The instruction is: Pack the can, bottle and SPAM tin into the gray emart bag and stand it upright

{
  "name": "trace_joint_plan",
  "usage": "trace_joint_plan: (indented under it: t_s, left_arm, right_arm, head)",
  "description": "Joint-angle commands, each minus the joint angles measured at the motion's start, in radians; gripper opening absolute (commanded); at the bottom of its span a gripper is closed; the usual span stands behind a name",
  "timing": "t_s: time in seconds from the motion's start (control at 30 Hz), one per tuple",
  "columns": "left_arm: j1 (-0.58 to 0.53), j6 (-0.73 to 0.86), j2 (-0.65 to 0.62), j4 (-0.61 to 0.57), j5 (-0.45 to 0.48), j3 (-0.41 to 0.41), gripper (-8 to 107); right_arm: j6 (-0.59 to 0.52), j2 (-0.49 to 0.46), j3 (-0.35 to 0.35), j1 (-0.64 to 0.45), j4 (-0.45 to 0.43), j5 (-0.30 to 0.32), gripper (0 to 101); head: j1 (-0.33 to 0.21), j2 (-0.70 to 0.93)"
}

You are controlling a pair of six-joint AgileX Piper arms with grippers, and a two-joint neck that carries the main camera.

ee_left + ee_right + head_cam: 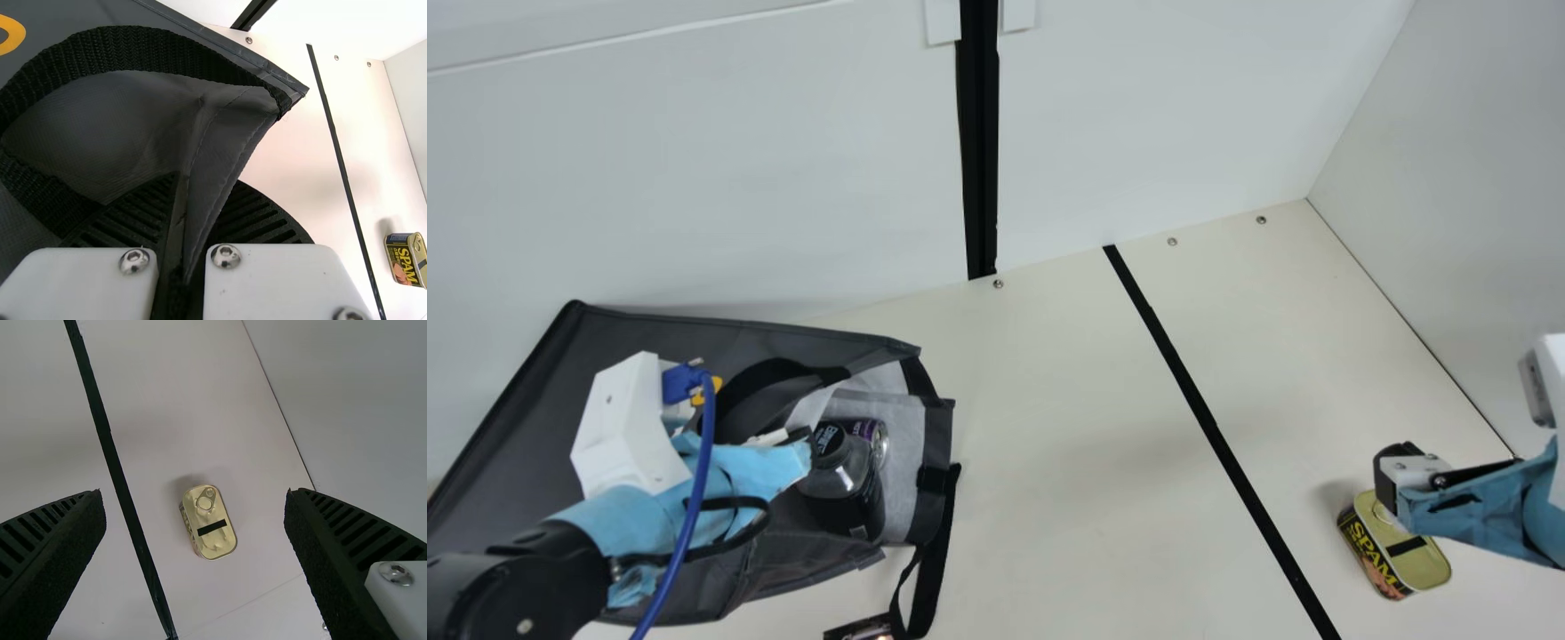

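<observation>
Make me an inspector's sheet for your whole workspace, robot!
Surface: cream table with black strip.
Job's things: bottle and can inside the gray bag, which lies down; SPAM tin outside, on the table.
Clutter: dark thing near the bag's strap, partly cut off.
End effectors: left end effector shut on the bag's cloth; right end effector open above the tin.
Cables: blue cable along my left arm.
Surroundings: white walls.

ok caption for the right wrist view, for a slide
Right gripper open above the SPAM tin, a black stripe crossing the table alongside.
</observation>
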Motion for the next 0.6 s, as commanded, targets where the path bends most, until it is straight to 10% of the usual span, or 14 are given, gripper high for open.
trace_joint_plan:
  t_s: [0.0,0.57]
  left_arm:
    - [0.0,0.0,0.0,0.0,0.0,0.0,-8]
    - [0.0,0.0,0.0,0.0,0.0,0.0,-8]
  right_arm:
    - [-0.052,0.007,0.004,-0.025,0.019,0.0,95]
    - [-0.433,0.121,0.06,-0.303,0.205,0.0,95]
  head:
    - [-0.023,-0.001]
    - [-0.023,-0.001]
